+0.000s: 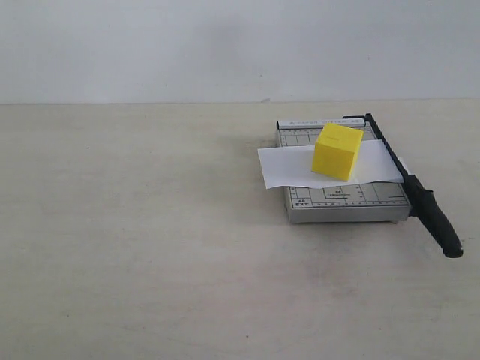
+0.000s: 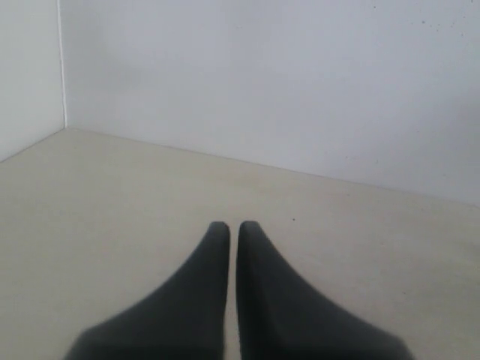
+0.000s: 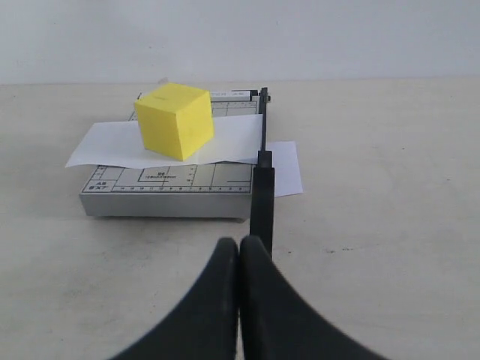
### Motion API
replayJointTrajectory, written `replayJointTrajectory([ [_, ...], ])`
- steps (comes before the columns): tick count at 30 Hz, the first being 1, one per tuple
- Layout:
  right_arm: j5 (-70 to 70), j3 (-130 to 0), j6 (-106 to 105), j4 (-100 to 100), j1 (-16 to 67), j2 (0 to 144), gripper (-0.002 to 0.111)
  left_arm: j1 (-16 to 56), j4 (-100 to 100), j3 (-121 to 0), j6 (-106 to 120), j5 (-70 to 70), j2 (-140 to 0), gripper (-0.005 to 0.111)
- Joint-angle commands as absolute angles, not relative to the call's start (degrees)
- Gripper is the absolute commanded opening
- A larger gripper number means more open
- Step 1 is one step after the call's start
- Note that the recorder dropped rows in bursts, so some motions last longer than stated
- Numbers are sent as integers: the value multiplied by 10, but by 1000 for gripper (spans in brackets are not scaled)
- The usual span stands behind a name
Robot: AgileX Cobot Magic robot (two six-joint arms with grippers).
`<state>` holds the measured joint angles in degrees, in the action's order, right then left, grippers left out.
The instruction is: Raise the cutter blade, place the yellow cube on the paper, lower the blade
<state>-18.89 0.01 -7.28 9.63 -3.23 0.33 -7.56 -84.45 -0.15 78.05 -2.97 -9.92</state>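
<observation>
The yellow cube (image 1: 337, 151) (image 3: 175, 120) rests on the white paper (image 1: 289, 169) (image 3: 112, 144), which lies across the grey gridded cutter board (image 1: 345, 201) (image 3: 169, 191). The cutter blade (image 1: 420, 196) (image 3: 262, 191) lies lowered along the board's right side, its thick handle sticking out past the front edge. My right gripper (image 3: 239, 244) is shut and empty, just short of the handle's end. My left gripper (image 2: 228, 228) is shut with a thin slit between its fingers, over bare table and far from the cutter. Neither gripper shows in the exterior view.
The cutter sits on a pale tabletop (image 1: 150, 240) with a white wall (image 1: 225, 45) behind. In the left wrist view a wall corner (image 2: 61, 67) stands to one side.
</observation>
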Motion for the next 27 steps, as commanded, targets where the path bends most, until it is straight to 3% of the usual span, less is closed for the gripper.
replayJointTrajectory([
  [1, -187, 0, -74, 98, -34, 0, 0, -74, -787, -42, 775, 3, -81, 4],
  [4, -187, 0, -74, 98, -34, 0, 0, -74, -590, -77, 611, 21, -80, 4],
  [9, -187, 0, -74, 98, -34, 0, 0, -74, -43, -56, -53, 26, -80, 4],
  [11, -187, 0, -74, 98, -34, 0, 0, -74, 67, -35, -182, 26, -80, 4],
  [15, -187, 0, -74, 98, -34, 0, 0, -74, 85, 0, -206, 26, -72, 4],
  [22, -187, 0, -74, 98, -34, 0, 0, -74, 70, 0, -129, 183, -22, 4],
  [27, -187, 0, -74, 98, -34, 0, 0, -74, 36, 0, -117, 181, 0, 4],
])
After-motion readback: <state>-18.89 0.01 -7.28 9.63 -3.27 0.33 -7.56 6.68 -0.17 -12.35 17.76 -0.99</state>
